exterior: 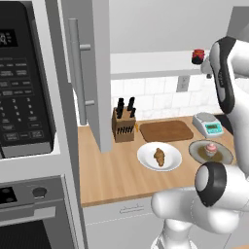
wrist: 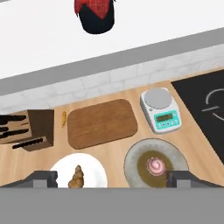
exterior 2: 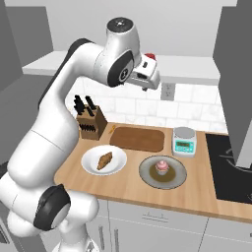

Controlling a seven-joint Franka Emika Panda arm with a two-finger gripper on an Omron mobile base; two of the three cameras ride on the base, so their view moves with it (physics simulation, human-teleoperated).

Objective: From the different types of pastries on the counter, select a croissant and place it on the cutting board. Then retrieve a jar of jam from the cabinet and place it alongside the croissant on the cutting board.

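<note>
A: How far along is it?

B: Nothing is placed, I'd say. The croissant (wrist: pixel 77 177) lies on the white plate (wrist: pixel 97 168) near the front edge of the counter (exterior: pixel 121 180). The cutting board (wrist: pixel 102 123) behind it, toward the back wall, is bare. The jar of jam (wrist: pixel 95 15) stands on the shelf of the cabinet (exterior: pixel 99 78), whose door hangs open.

A: And the hand?

B: The hand (wrist: pixel 112 179) is raised high over the counter, looking down on the plates. Its fingertips (wrist: pixel 42 178) stand wide apart with nothing between them.

A: Which way does the croissant point?

B: Its long axis runs roughly from the front edge toward the back wall, one tip toward the cutting board. The cupcake (wrist: pixel 155 166) sits on the grey plate (wrist: pixel 133 162) to its right, in front of the scale (wrist: pixel 160 109).

A: What's left, then?

B: Both steps, as I judge it: croissant first, jar after.
</note>
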